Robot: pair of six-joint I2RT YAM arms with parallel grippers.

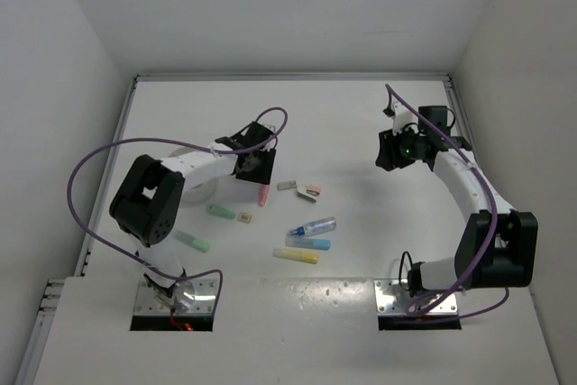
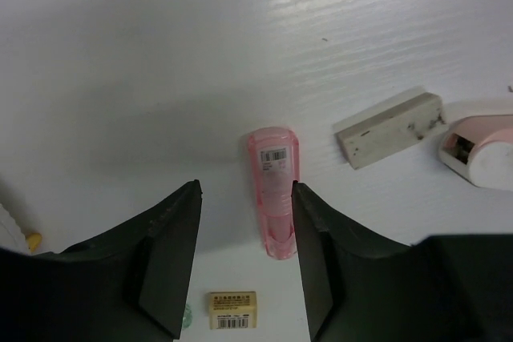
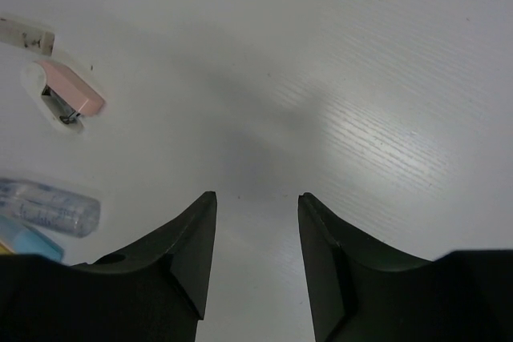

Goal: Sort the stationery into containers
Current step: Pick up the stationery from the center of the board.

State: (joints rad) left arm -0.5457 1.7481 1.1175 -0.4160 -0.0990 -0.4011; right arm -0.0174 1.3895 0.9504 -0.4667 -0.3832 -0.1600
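Observation:
My left gripper [image 1: 261, 174] is open and hovers low over a pink marker [image 1: 263, 194]. In the left wrist view the pink marker [image 2: 274, 191] lies on the table between the open jaws [image 2: 246, 190], close to the right finger and untouched. A tan eraser [image 2: 232, 310] lies just in front of it. The white dish [image 1: 200, 192] is mostly hidden under the left arm. My right gripper [image 1: 388, 155] is open and empty above bare table, as the right wrist view [image 3: 256, 198] shows.
A grey eraser [image 1: 287, 185] and a pink-and-white item [image 1: 310, 191] lie right of the pink marker. A green marker [image 1: 220, 212], mint marker [image 1: 191, 241], clear blue-capped tube [image 1: 317, 226], light blue marker [image 1: 309, 243] and yellow marker [image 1: 296, 256] lie nearer the arm bases. White walls enclose the table.

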